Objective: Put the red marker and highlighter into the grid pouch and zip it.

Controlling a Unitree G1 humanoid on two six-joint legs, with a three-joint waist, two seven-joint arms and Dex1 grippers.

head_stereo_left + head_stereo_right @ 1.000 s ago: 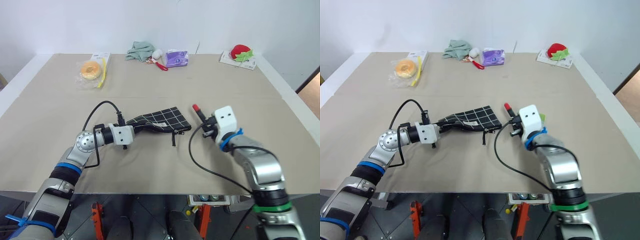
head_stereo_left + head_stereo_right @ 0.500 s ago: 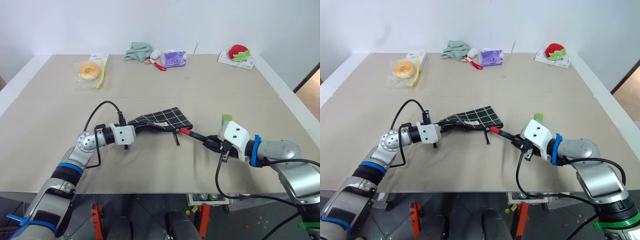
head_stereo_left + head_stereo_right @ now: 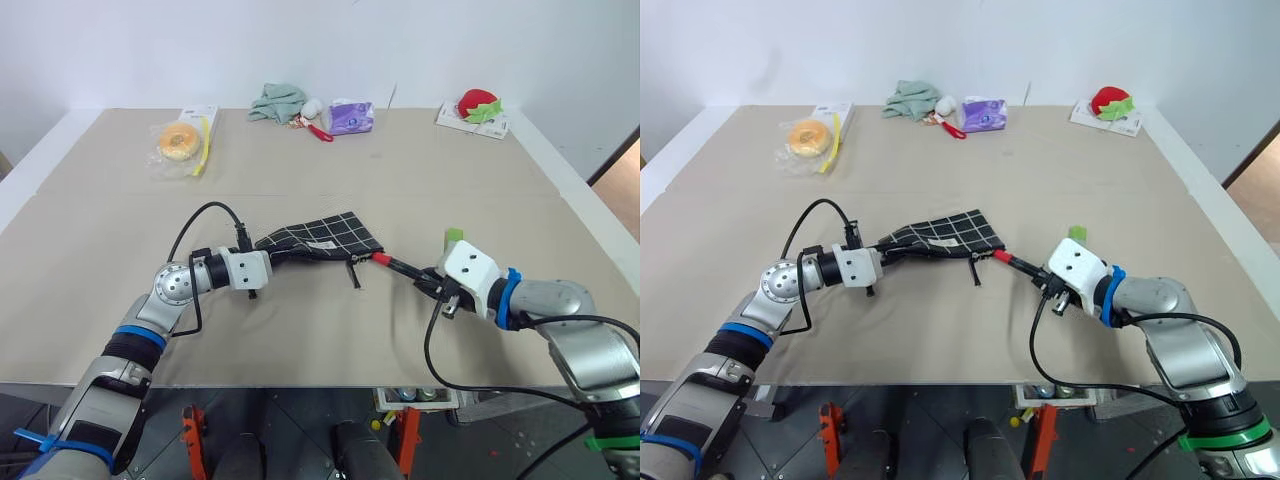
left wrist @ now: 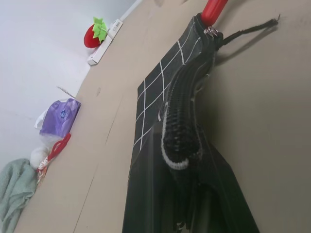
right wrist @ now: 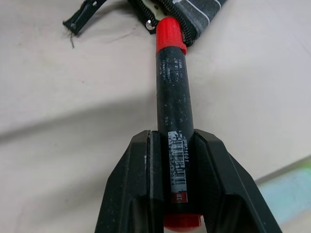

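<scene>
Left gripper (image 3: 268,262) clamped shut on the near-left end of the grid pouch (image 3: 325,237), lifting that end off the desk (image 3: 420,170), most likely to keep the fabric taut and the zipper mouth facing 3 o'clock so something can slide in. Right gripper (image 5: 176,145) with fingers (image 5: 148,170) narrowed around the black barrel of the red marker (image 5: 172,92), gripped near the tail so most of the length stays free ahead. Marker aimed toward 9 o'clock, red cap touching or just inside the pouch's open end, beside the zipper pull and its black cord (image 3: 354,273). Highlighter (image 3: 453,236) lying on the desk just behind the right wrist, at about 4 o'clock from the pouch, not yet taken up. Zipper open; insertion seemingly just starting, zipping left for last.
</scene>
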